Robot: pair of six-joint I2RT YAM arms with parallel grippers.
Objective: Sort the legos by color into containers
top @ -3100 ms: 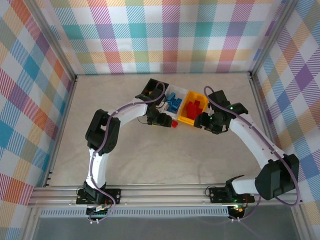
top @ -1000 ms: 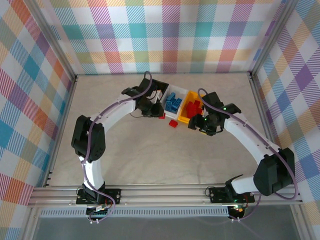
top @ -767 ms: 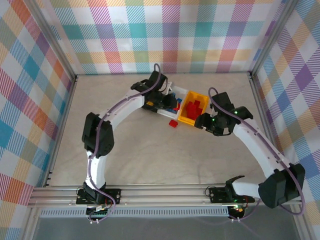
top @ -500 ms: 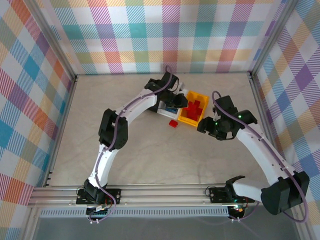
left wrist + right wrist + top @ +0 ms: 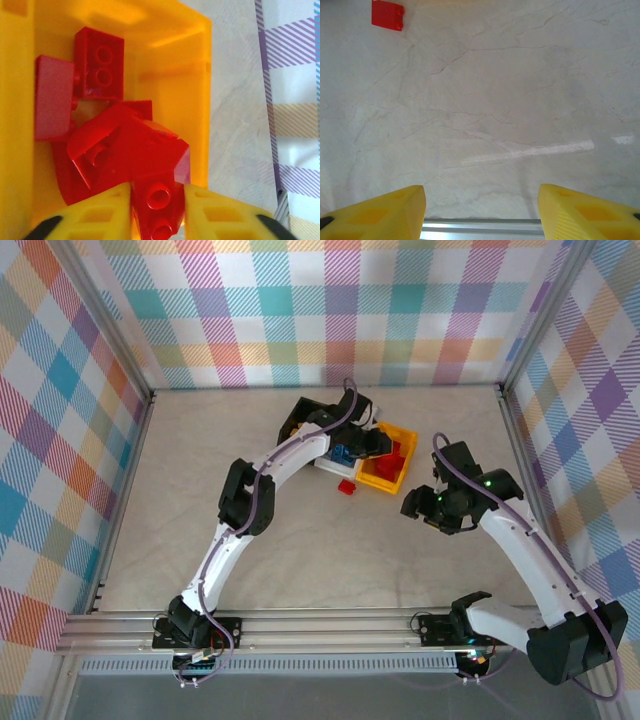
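The yellow container [image 5: 381, 483] holds several red legos [image 5: 396, 462], seen close in the left wrist view as a pile of red bricks [image 5: 102, 65] inside its yellow wall [image 5: 195, 75]. My left gripper [image 5: 380, 446] hangs over that container, shut on a red lego [image 5: 161, 202] that sits between its yellow fingers, just above the pile. One loose red lego [image 5: 346, 487] [image 5: 387, 15] lies on the table in front of the containers. The white container [image 5: 328, 463] holds blue legos [image 5: 343, 452]; the black container [image 5: 298, 418] stands left of it. My right gripper [image 5: 413, 504] [image 5: 480, 192] is open over bare table.
Checked walls close the table on three sides. An aluminium rail [image 5: 480, 225] runs along the near edge. The left arm's links [image 5: 290, 455] stretch across the white and black containers.
The left arm has swung right from the black and white containers to the yellow one, carrying the red lego. The right arm has pulled back to the right, away from the yellow container.
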